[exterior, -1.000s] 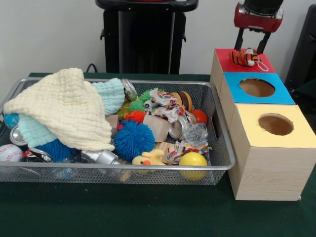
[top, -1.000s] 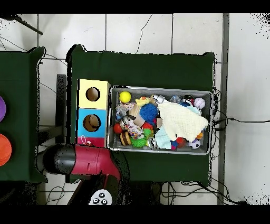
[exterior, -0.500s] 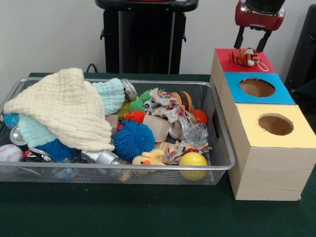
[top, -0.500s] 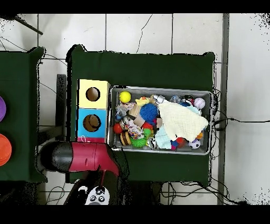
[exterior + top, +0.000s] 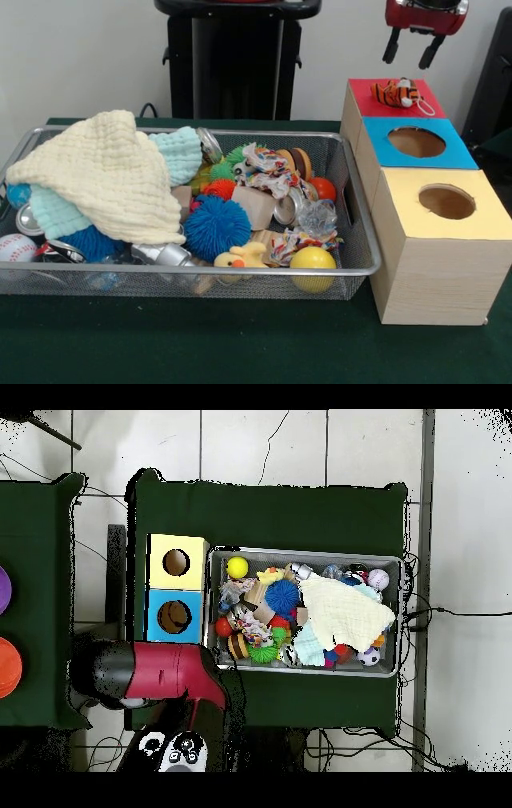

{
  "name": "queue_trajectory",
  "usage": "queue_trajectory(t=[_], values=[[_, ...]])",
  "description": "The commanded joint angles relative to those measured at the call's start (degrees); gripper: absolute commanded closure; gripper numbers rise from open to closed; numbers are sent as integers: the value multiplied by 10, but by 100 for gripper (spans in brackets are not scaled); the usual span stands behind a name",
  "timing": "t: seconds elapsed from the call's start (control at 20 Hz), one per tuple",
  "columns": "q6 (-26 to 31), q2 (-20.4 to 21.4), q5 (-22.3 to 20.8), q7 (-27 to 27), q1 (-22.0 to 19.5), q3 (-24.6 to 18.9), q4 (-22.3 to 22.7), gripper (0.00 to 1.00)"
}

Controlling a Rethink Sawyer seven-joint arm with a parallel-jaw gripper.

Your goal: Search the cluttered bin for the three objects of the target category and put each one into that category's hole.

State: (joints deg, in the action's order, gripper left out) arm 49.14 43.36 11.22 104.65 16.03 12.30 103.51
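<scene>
A small orange striped plush tiger (image 5: 397,93) lies on top of the red box (image 5: 365,101), over where its hole would be. My gripper (image 5: 409,50) hangs open well above it, holding nothing, its two black fingers (image 5: 391,46) spread. The blue box (image 5: 454,153) and the yellow box (image 5: 496,218) each show an open round hole. The wire mesh bin (image 5: 359,269) holds a cream knitted cloth (image 5: 104,176), a blue spiky ball (image 5: 215,225), a yellow ball (image 5: 312,264), a yellow duck (image 5: 240,257) and rope toys. In the overhead view the red arm (image 5: 165,673) covers the red box.
A baseball (image 5: 16,247) lies at the bin's left end. A black stand (image 5: 237,60) rises behind the bin. The bin (image 5: 394,560) sits right beside the boxes (image 5: 160,544) on the dark green cloth (image 5: 280,514). Round coloured discs (image 5: 6,666) lie on a second green table at the left.
My gripper has risen straight up away from the red box, staying open. The plush tiger stays where it lay on the red top.
</scene>
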Motion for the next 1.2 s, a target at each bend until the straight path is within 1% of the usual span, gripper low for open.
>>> queue_trajectory(t=[0.05,0.15,0.2,0.4,0.8,0.9,1.1,1.2], values=[[18,8,-6,73,-26,-25,-5,0],[-2,11,-2,76,-26,-27,7,0],[-12,13,0,77,-26,-28,14,100],[-32,6,3,80,-29,-32,12,100],[-45,2,5,90,-27,-31,6,100],[-61,2,11,92,-29,-34,10,100],[-115,3,15,84,-35,-44,34,100],[-129,3,15,84,-36,-46,43,100]])
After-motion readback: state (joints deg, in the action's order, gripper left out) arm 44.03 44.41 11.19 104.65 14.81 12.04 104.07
